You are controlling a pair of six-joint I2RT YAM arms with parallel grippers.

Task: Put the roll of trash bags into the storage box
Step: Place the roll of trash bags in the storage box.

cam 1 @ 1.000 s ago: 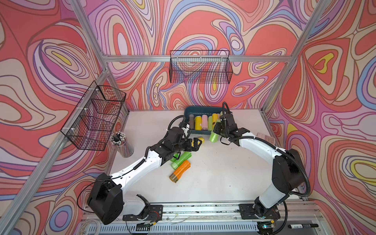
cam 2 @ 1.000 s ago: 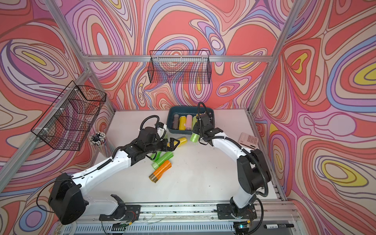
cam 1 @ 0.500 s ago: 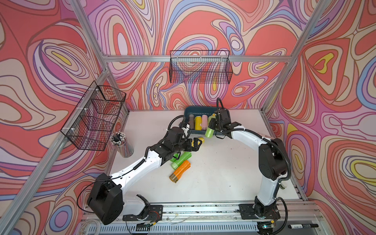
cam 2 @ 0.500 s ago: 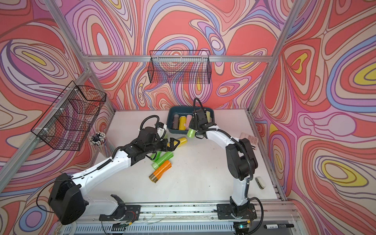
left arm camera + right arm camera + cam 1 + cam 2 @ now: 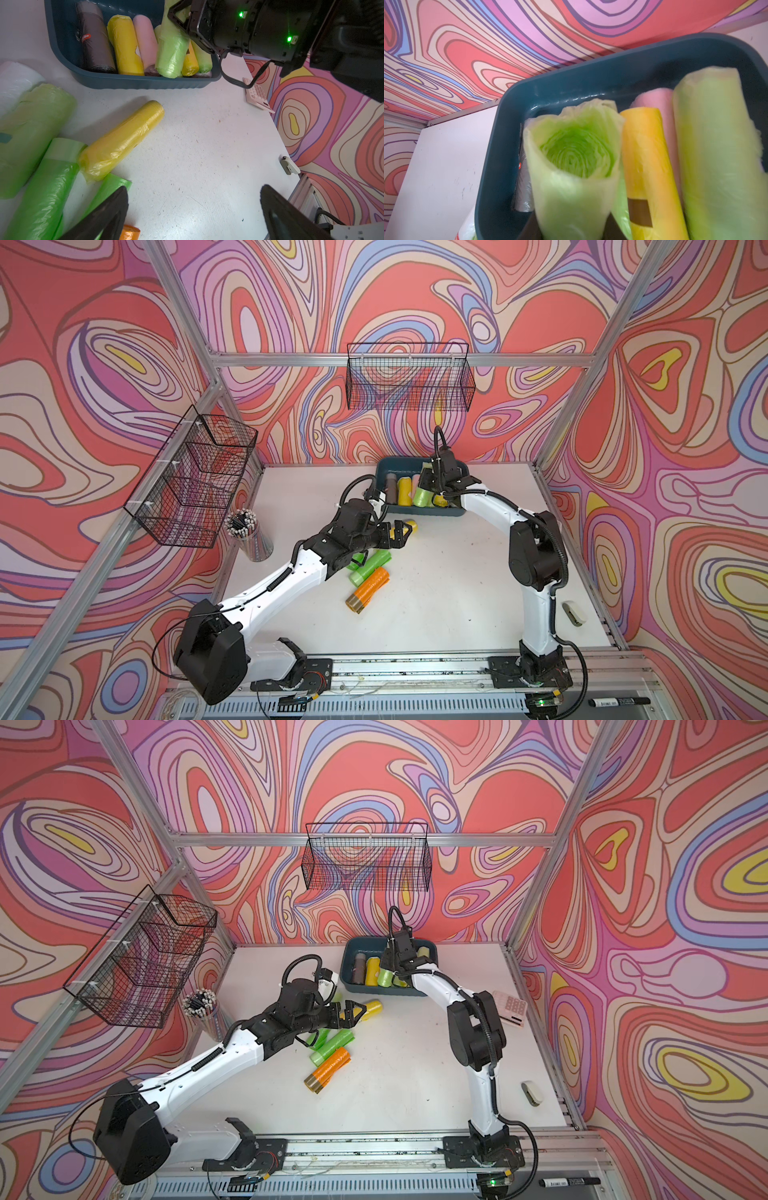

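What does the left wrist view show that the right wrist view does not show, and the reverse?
Only the left wrist view: a loose yellow roll on the table, and the pink calculator. Only the right wrist view: the coiled layers at the end of the held light green roll. Both: the storage box and the pink roll in it.

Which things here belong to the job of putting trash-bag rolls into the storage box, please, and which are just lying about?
Job: dark teal plastic storage box; pale green plastic roll in the right gripper; loose yellow roll; bright green rolls; orange roll.

Lying about: black wire mesh baskets; clear cup of pencils; pink calculator; small white object; black marker.
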